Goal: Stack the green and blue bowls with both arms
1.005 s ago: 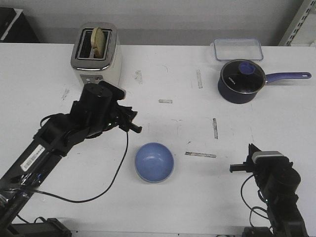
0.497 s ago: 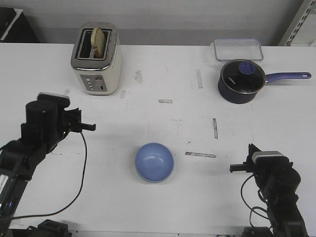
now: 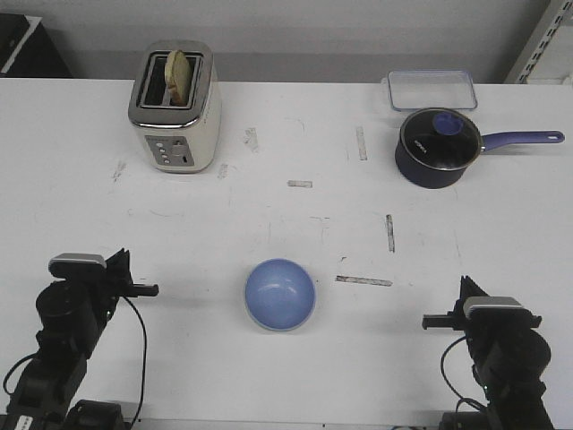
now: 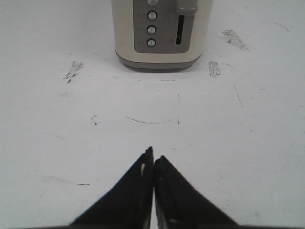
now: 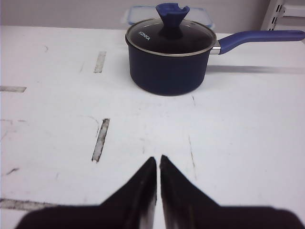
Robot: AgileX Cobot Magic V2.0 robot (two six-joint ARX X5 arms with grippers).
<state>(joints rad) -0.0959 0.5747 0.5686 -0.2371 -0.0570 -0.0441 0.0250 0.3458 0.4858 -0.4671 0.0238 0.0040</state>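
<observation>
Front view: the blue bowl sits upright on the white table, near the front edge and about midway between the two arms. A pale rim shows under its near edge, but I cannot tell whether that is the green bowl. The left gripper is low at the front left corner, well apart from the bowl. The right gripper is low at the front right corner, also well apart. A toaster with bread in a slot stands at the back left; a saucepan and a clear container are at the back right.

Left wrist view: the left gripper has its fingertips pressed together, empty, pointing toward the toaster.

Right wrist view: the right gripper is likewise clenched on nothing, pointing toward the saucepan.
</observation>
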